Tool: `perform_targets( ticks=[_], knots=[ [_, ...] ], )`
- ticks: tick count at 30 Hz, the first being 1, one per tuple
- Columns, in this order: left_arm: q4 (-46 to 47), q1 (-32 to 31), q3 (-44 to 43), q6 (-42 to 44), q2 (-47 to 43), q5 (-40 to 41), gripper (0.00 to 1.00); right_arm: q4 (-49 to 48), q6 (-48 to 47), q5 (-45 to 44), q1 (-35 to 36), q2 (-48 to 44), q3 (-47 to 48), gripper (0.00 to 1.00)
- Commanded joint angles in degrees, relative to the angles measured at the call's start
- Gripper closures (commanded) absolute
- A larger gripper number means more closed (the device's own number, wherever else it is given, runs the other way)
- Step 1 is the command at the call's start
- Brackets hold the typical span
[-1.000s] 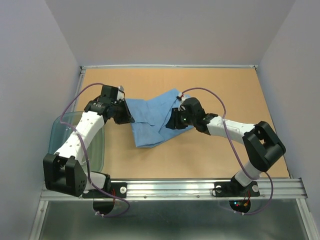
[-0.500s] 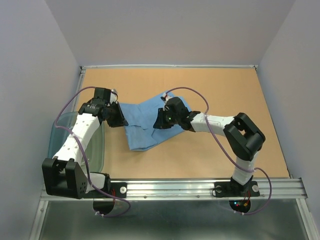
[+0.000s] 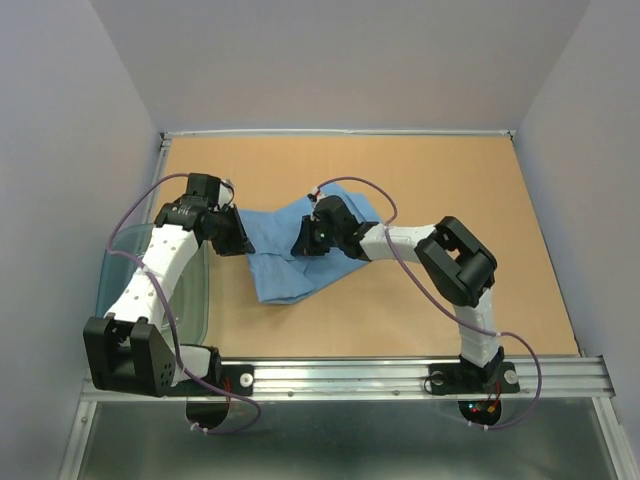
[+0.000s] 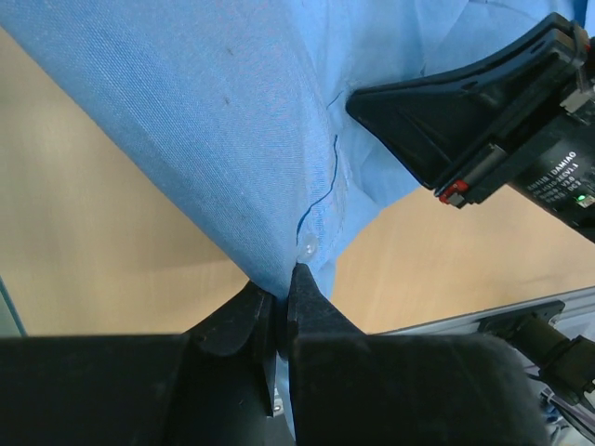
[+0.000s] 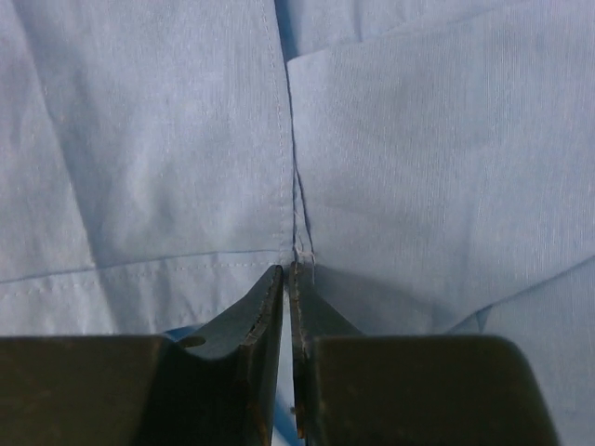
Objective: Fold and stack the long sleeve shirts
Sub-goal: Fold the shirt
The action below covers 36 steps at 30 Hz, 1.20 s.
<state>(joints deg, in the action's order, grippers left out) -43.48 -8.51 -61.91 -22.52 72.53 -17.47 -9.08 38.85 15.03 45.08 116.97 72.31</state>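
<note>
The light blue long sleeve shirt [image 3: 285, 272] is lying rumpled on the counter [image 3: 450, 180]. It is sitting left of the counter's middle, roughly halfway between the far edge and the near edge, with one lobe reaching toward the far edge and another trailing toward the near edge. Both arms are reaching in over it from either side. The left hand [image 4: 283, 297] is working at the shirt's left border, the side facing the counter's left edge. Its fingers are pressed together on a fold of the cloth, just beside a small pale button [image 4: 306, 246], and the fabric is rising away from the fingertips in a taut sheet. The right hand [image 5: 289, 279] is sitting over the middle of the garment, with blue cloth spreading out all around it. Its fingers are drawn almost together and are pinching the shirt where a stitched seam [image 5: 288, 139] is running straight down into the tips. The two hands are staying near each other with only shirt between them. A clear bluish plastic tub [image 3: 118, 262] is hanging over the counter's left edge, beneath the left arm and apart from the shirt.
</note>
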Motion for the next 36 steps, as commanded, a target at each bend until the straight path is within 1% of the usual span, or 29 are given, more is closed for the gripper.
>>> perform_targets(
  ticks=[1,6,9,13,15,19,22,23,26,27,36],
  knots=[
    [-2.04,0.25,-3.65,0.29,-0.73,0.51,1.00,-4.10,0.70,0.79,1.15,2.21,4.67,0.87],
    [-2.31,0.25,-5.41,-1.73,0.24,-0.71,1.00,-4.36,1.66,1.49,3.25,5.28,6.96,0.88],
    [-1.69,0.25,-7.95,-3.14,1.64,-5.79,1.00,-4.71,2.54,2.55,4.31,8.00,9.59,0.88],
    [2.34,0.25,-8.84,-6.30,2.70,-10.64,1.00,-5.85,3.51,4.04,5.28,10.03,11.35,0.88],
    [3.40,-0.01,-9.10,-8.05,3.40,-11.44,1.00,-7.08,4.30,4.75,5.37,10.30,11.36,0.88],
    [5.95,-1.85,-9.46,-8.94,5.34,-11.97,1.00,-9.55,5.53,5.45,5.37,10.65,10.66,0.87],
    [8.40,-3.87,-8.23,-9.99,6.74,-11.70,1.00,-9.46,5.10,3.87,5.37,9.51,9.34,0.86],
    [8.85,-4.40,-8.05,-10.17,7.09,-11.62,1.00,-9.46,4.57,3.26,5.28,8.99,8.81,0.83],
    [10.08,-5.90,-8.49,-10.61,9.20,-11.62,1.00,-9.29,3.17,0.10,5.19,6.00,6.09,0.77],
    [10.17,-6.42,-8.84,-10.61,10.42,-11.44,1.00,-9.29,2.90,-1.39,5.11,4.69,4.95,0.72],
    [10.88,-7.66,-11.48,-9.91,14.30,-11.35,1.00,-5.51,-2.11,-10.01,2.56,-3.58,-1.38,0.71]
  ],
)
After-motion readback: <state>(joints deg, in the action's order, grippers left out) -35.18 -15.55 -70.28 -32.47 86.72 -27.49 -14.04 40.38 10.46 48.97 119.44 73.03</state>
